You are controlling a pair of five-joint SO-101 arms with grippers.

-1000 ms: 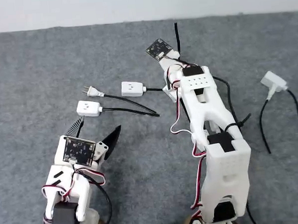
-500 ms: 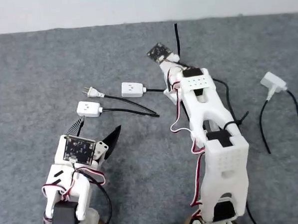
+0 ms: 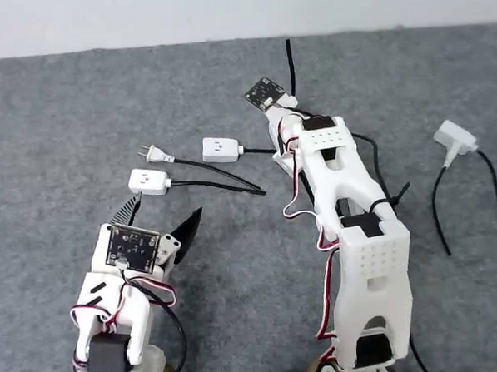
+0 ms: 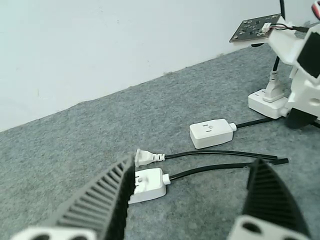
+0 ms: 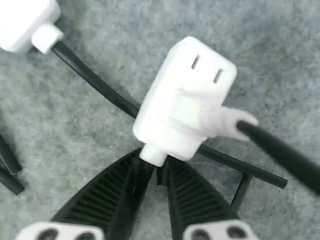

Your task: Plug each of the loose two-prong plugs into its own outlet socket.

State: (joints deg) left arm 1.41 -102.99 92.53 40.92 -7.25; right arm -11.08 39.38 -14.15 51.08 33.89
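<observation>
Since a second before, the right arm's wrist had drawn slightly back toward its own base. The left arm and the loose pieces lay as they had.

The loose white two-prong plug (image 3: pixel 151 152) on its black cord lay unplugged on the grey felt-covered counter (image 3: pixel 61 104). Just beside the plug, on the side toward the left arm, rested a small white outlet socket (image 3: pixel 148 181), probably its intended mate given how close the two were. A second white outlet socket (image 3: pixel 220 147) lay near the plug on the side toward the right arm, slots facing up.

Farther from the plug in that direction was a white outlet socket block (image 5: pixel 185 95) with a white plug already seated in one side and a free pair of slots on its face. The right fingers (image 5: pixel 159 170) were almost closed, pinching the block's narrow cord end, apparently to steady or reposition it.

The left fingers (image 3: pixel 166 205) stood wide apart and held nothing. They hung on the near side of the plug, past the small socket. The plug lay ahead of their gap and apart from both fingers, which suited a coming pick-up.

Well away from the plug, beyond the right arm, lay what looked like another outlet socket, a white plug already seated in it, each on a black cord.
</observation>
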